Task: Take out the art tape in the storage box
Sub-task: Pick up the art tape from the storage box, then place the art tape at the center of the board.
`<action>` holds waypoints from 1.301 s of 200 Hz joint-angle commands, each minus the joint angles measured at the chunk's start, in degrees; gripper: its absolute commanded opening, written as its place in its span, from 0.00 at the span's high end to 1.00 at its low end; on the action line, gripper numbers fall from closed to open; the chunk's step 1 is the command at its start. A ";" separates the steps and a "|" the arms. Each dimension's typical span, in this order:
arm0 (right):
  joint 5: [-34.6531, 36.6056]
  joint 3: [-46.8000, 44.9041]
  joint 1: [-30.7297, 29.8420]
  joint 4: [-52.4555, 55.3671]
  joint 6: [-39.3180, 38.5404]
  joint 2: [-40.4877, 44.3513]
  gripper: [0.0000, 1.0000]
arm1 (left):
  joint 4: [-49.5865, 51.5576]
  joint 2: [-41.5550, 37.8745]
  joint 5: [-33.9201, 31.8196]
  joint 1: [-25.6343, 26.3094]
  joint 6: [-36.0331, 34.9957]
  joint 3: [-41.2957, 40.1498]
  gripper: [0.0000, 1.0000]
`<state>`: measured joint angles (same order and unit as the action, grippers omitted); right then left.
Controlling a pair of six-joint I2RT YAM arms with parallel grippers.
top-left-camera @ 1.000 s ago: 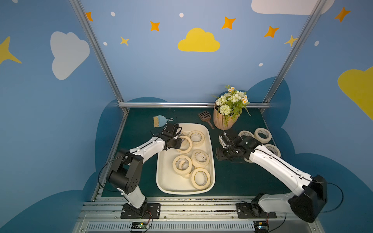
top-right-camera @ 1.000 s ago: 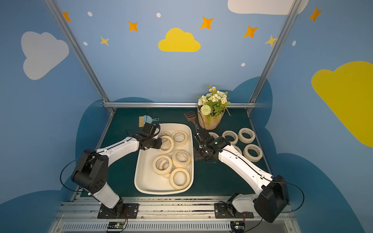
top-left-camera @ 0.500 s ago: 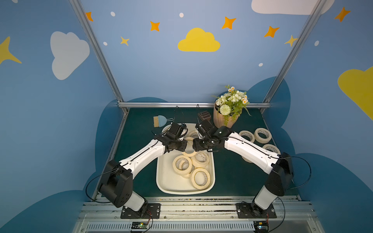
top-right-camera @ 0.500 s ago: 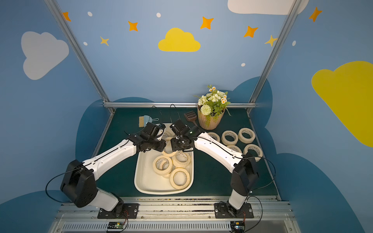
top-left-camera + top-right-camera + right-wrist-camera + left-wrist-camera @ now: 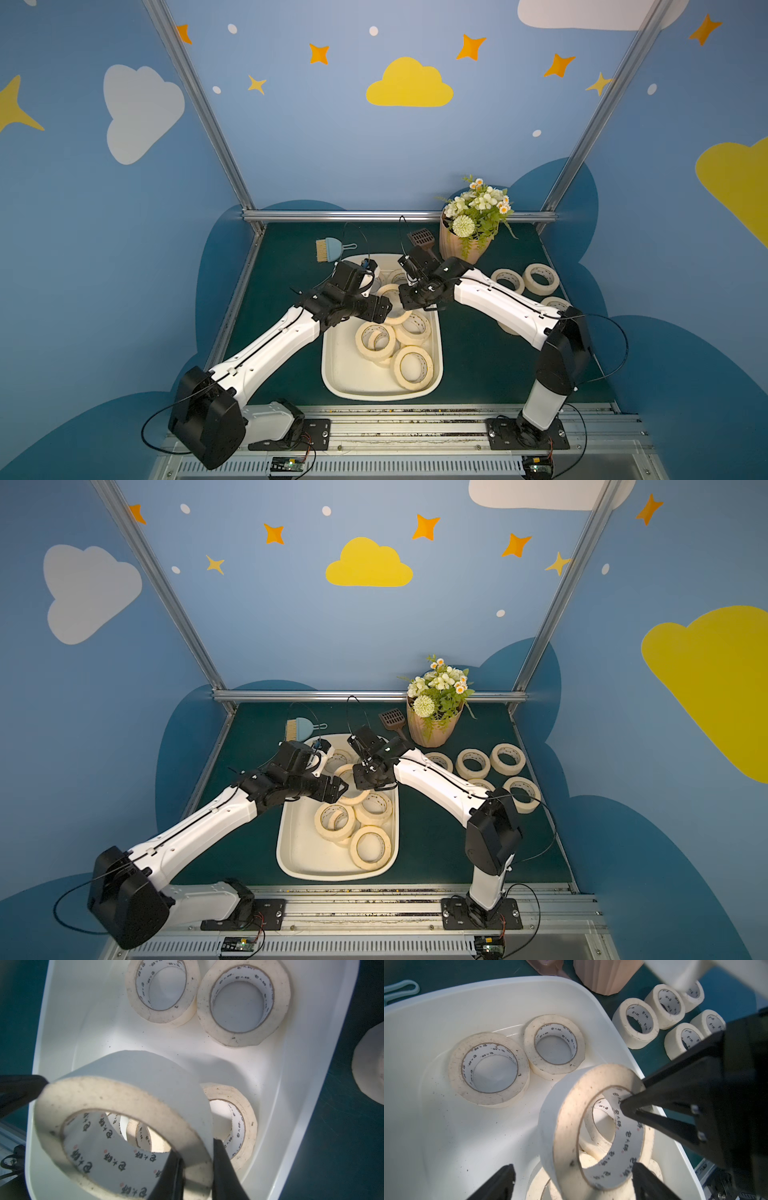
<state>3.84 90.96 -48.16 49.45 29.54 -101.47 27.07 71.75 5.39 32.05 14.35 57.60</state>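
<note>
Handover done — my left gripper point(image 5: 572, 1167) has sprung wide open, and the right gripper point(image 5: 196, 1153) now pinches the wall of the tape roll point(image 5: 128, 1072), held above the box point(image 5: 345, 388) — I can carry it out.

I'm seeing the storage box point(image 5: 446, 1012) as smooth, glossy cream plastic, peppered with dark specks. The art tape point(image 5: 488, 1070) lying in the box is reading as matt and papery, its flat faces rough and grubby, its white cores smoother. Behind the box, the flower pot point(image 5: 457, 245) is showing a ribbed, matt pinkish skin, and the frame bar point(image 5: 395, 215) is gleaming like brushed metal. Under the box the table point(image 5: 278, 257) is looking dull, dark green, felt-like. Over the box, the fingers point(image 5: 224, 1167) of the right gripper point(image 5: 195, 1148) are appearing as matt black plastic.
</note>
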 commanded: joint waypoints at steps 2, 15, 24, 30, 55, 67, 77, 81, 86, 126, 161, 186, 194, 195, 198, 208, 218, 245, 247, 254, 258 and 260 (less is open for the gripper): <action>2.34 0.93 2.03 3.36 -0.45 5.39 1.00 | 0.84 -4.97 0.68 0.11 0.86 -0.40 0.00; 2.92 -0.90 4.09 4.60 -0.45 8.37 1.00 | 1.66 -7.88 -0.61 0.07 1.49 -1.82 0.00; 3.42 -2.75 5.95 5.52 -0.32 11.00 1.00 | 1.36 -9.96 -1.55 -0.01 1.96 -3.67 0.00; 3.79 -4.30 7.26 6.02 -0.27 12.97 1.00 | 1.20 -11.12 -2.26 0.03 2.52 -4.90 0.02; 7.22 -13.62 13.67 6.71 -0.10 22.58 1.00 | -0.08 -12.49 -3.37 -0.57 4.65 -9.89 0.09; 11.17 -18.94 16.48 6.69 1.10 27.56 1.00 | -1.51 -11.55 -3.28 -0.55 5.48 -11.74 0.10; 12.66 -23.12 19.31 6.51 1.16 31.50 1.00 | -2.80 -10.25 -3.36 -0.67 6.33 -12.96 0.10; 12.55 -24.58 20.67 6.60 1.04 32.70 1.00 | -3.38 -9.72 -3.40 -0.68 6.73 -13.36 0.10; 11.95 -26.18 22.35 6.69 0.99 34.06 1.00 | -4.09 -9.02 -3.50 -0.68 7.11 -13.97 0.10; 8.06 -35.31 28.15 3.78 0.78 36.14 1.00 | -7.65 -3.67 -6.03 -1.30 9.20 -16.48 0.12; 5.04 -37.50 30.81 -1.02 0.44 28.32 1.00 | -7.61 -0.93 -6.09 -1.73 9.08 -16.54 0.14; 2.07 -36.12 33.35 -3.63 -0.07 21.83 1.00 | -7.74 -0.02 -5.92 -1.93 8.97 -16.60 0.19; 0.91 -35.19 34.10 -3.92 -0.57 19.56 1.00 | -7.71 0.35 -5.94 -1.97 8.95 -16.57 0.20; 0.69 -35.04 34.19 -3.96 -0.64 19.21 1.00 | -7.72 0.38 -5.93 -1.94 8.99 -16.56 0.20; 0.22 -34.59 34.51 -4.04 -0.97 18.32 1.00 | -7.62 0.53 -5.92 -1.98 8.99 -16.56 0.20; -1.28 -33.05 35.44 -4.24 -2.57 15.30 1.00 | -7.60 0.92 -5.83 -1.99 9.14 -16.60 0.22; -2.99 -31.46 36.34 -4.28 -4.46 12.33 1.00 | -7.53 1.28 -5.66 -2.02 9.21 -16.57 0.23; -2.83 -28.77 37.35 -5.02 -5.66 7.46 1.00 | -7.69 1.89 -5.51 -2.10 9.22 -16.95 0.27; -2.73 -28.59 37.35 -5.03 -5.71 7.26 1.00 | -7.70 1.90 -5.48 -2.15 9.21 -16.96 0.27; -2.37 -28.07 37.48 -5.15 -5.88 6.60 1.00 | -7.87 1.95 -5.41 -2.25 9.34 -17.03 0.29; -2.22 -27.70 37.51 -5.15 -6.01 6.28 1.00 | -7.97 2.12 -5.39 -2.28 9.30 -17.00 0.31; -2.13 -27.53 37.57 -5.15 -6.03 6.09 1.00 | -7.99 2.18 -5.39 -2.33 9.30 -17.00 0.32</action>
<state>2.74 60.27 -11.09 45.60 25.39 -94.15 19.97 73.30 0.01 30.13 23.59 40.99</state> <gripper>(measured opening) 0.192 0.719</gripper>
